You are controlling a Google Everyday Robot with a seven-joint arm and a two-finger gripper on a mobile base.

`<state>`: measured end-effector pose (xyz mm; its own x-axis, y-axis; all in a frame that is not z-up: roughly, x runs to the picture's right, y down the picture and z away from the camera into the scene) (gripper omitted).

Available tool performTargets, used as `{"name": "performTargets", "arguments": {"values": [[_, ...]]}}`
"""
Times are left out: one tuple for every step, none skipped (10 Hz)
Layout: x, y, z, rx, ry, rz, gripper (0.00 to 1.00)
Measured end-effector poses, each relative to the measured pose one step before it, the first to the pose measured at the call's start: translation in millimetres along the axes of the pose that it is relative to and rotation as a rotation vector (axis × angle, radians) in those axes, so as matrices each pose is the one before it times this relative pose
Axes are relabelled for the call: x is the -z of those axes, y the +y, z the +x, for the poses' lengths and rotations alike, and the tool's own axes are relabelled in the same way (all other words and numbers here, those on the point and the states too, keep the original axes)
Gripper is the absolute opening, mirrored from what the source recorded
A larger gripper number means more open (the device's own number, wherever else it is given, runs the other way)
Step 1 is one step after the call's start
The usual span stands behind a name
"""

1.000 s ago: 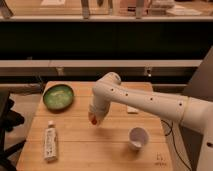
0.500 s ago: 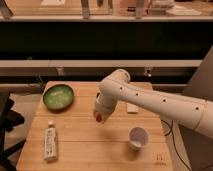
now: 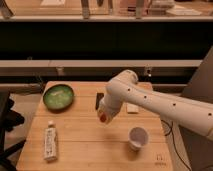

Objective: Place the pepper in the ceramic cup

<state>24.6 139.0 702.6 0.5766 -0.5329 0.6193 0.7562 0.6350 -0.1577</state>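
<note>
So the gripper is hanging above the middle of the wooden table, clenched around the pepper. You can see the little red-orange blob poking out at the bottom of the wrist, lifted clear of the tabletop. The fingers themselves are mostly lost against the white casing, so I'm going by the pepper sitting right at the tip.

The cup is standing upright to the camera's right of the gripper and closer to the front edge of the table, apart from it, mouth open and nothing inside that I can make out.

The step in hand looks like carrying the pepper across to the cup. To do it well I'd keep it high enough to clear the rim, centre it right over the mouth, then lower it before letting go. The pepper looks much narrower than the opening, but an off-centre drop could tip the cup or bounce off.

Pose-wise, the arm is reaching in from the right edge, forearm angling up to a bent elbow, then the wrist is pointing down at the table.

The green bowl and the white tube are sitting off to the left, well out of the way.
</note>
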Motion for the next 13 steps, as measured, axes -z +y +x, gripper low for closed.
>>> {"name": "performTargets", "arguments": {"values": [[4.46, 6.99, 3.31, -0.01340, 0.00427, 0.00807, 0.00], [2.76, 3.22, 1.02, -0.00573, 0.00437, 0.00575, 0.00], [3.11, 3.22, 0.82, -0.00514, 0.00507, 0.00791, 0.00], [3.84, 6.39, 2.48, -0.01109, 0.00782, 0.00540, 0.00], [4.64, 5.40, 2.73, -0.01075, 0.00648, 0.00489, 0.00], [5.60, 11.20, 5.86, -0.01175, 0.00485, 0.00268, 0.00], [6.00, 11.73, 6.97, -0.01313, 0.00481, 0.00245, 0.00], [5.09, 9.53, 5.08, -0.01161, 0.00399, 0.00217, 0.00], [2.07, 3.78, 1.21, -0.00555, 0.00227, 0.00029, 0.00], [1.52, 2.35, 0.11, -0.00029, 0.00147, 0.00166, 0.00], [2.63, 5.90, 3.24, -0.00601, 0.00465, 0.00023, 0.00], [1.22, 4.89, 2.10, -0.00587, 0.00347, -0.00010, 0.00], [-1.75, 2.80, -0.23, -0.00336, -0.00139, 0.00074, 0.00]]}}
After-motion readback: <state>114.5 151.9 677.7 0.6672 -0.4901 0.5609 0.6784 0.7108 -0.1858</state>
